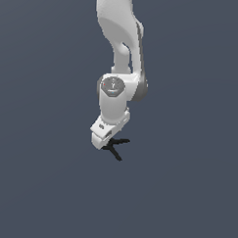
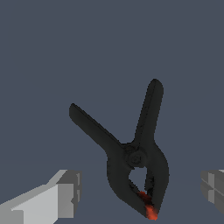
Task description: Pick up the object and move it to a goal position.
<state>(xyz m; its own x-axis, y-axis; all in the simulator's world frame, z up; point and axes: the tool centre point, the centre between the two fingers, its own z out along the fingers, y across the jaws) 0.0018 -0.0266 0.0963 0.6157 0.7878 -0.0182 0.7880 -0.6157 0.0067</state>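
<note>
The object is a small black spring clamp (image 2: pixel 133 153) with two splayed thin handles and a red tip. It lies on the flat grey surface. In the exterior view the clamp (image 1: pixel 116 147) pokes out just beneath the white hand, handles pointing toward the exterior view's right. My gripper (image 2: pixel 140 190) is open, one finger (image 2: pixel 65 192) on each side of the clamp's jaw end, with a clear gap to both. In the exterior view the gripper (image 1: pixel 103 142) sits low over the clamp and hides its jaw end.
A plain dark grey surface (image 1: pixel 40 176) spreads all around. The white arm (image 1: pixel 119 52) comes down from above in the exterior view. No other objects show.
</note>
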